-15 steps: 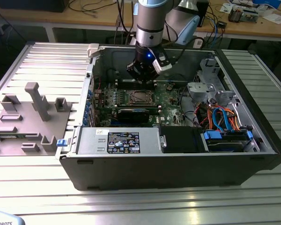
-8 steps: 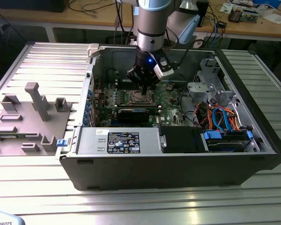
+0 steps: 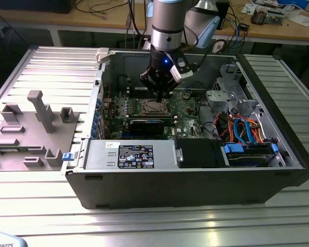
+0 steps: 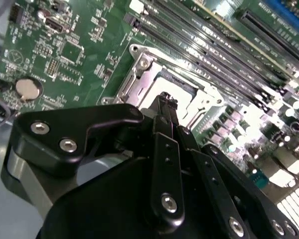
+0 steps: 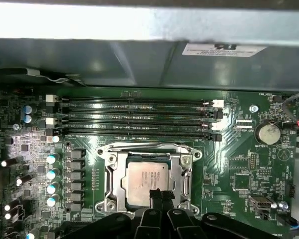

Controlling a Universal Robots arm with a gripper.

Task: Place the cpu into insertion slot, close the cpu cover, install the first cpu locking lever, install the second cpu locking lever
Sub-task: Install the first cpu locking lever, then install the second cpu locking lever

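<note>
Nearest you in the first wrist view, your gripper [image 5: 159, 195] has its black fingers [image 5: 154, 195] pinched together with nothing between them, tips down at the near edge of the cpu [image 5: 148, 180]. The cpu lies flat in the insertion slot [image 5: 115, 186], and the cpu cover [image 5: 185, 172] frames it on the green circuit board [image 5: 239, 164]. Beyond the slot run the long black memory slots [image 5: 134, 115], then the grey case wall [image 5: 139, 59]; the exterior view shows the gripper [image 3: 159, 98] directly above the slot [image 3: 153, 107] inside the open computer case [image 3: 195, 185].
</note>
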